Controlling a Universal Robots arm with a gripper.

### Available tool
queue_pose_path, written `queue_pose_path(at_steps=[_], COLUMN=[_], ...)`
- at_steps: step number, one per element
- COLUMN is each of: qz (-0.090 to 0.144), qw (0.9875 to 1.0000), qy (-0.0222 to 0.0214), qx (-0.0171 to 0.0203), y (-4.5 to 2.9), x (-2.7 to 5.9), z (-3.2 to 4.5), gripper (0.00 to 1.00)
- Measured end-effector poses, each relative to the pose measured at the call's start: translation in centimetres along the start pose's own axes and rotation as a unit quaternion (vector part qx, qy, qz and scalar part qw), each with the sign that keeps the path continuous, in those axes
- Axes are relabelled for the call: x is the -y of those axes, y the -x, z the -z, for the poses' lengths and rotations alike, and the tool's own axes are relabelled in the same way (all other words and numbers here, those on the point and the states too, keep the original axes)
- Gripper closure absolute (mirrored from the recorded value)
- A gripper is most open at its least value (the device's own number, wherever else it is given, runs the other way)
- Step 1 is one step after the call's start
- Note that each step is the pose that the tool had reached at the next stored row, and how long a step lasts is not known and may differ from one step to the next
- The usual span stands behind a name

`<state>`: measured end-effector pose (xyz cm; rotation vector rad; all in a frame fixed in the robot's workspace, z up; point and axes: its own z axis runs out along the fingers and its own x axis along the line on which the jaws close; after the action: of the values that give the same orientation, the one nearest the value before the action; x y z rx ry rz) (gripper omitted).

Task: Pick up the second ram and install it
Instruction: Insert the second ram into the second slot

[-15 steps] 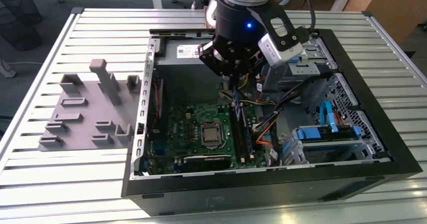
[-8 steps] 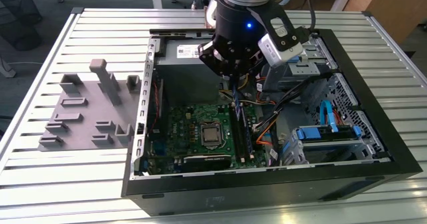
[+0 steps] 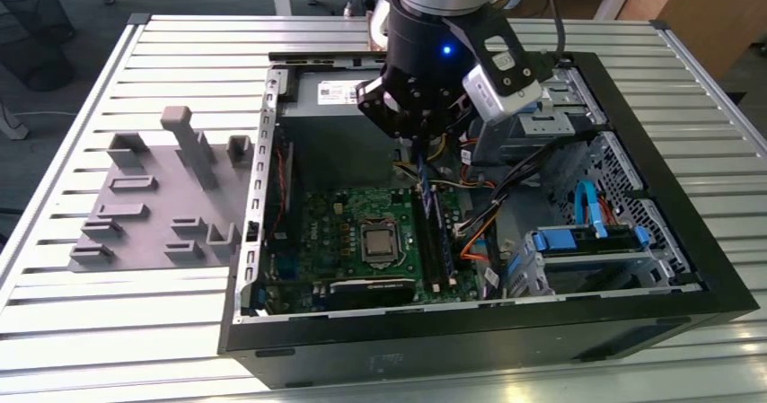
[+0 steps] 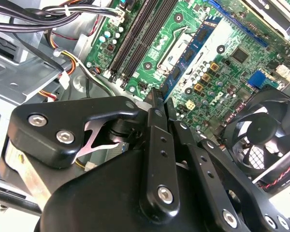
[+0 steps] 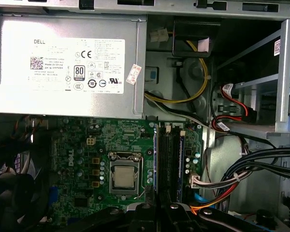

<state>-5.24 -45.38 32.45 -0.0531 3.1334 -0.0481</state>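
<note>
In the exterior view my gripper (image 3: 418, 152) hangs inside the open computer case, over the far end of the memory slots (image 3: 439, 241). Its fingers are pressed together on a thin dark strip that drops below them, the second ram (image 3: 423, 183), seen almost edge-on and in line with the slots. In the second wrist view the two black fingers (image 4: 154, 125) meet at a narrow tip above the green motherboard (image 4: 208, 53). In the first wrist view the gripper (image 5: 157, 209) lines up with the slots (image 5: 167, 159) beside the processor socket (image 5: 123, 176).
A grey fixture (image 3: 156, 197) with upright blocks lies on the slatted table at the exterior view's left. Cable bundles (image 5: 241, 179) and a blue drive cage (image 3: 587, 241) crowd the side beside the slots. The power supply (image 5: 67, 63) and a black fan (image 4: 266, 130) border the board.
</note>
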Motion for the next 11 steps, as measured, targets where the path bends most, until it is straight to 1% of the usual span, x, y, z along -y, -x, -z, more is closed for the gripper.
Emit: queue_pose_path(at_steps=[11], qz=[0.0], qw=[1.0], qy=[-0.0001], qx=[0.0], y=[0.0], x=[-0.01], z=[-0.21], gripper=[0.86])
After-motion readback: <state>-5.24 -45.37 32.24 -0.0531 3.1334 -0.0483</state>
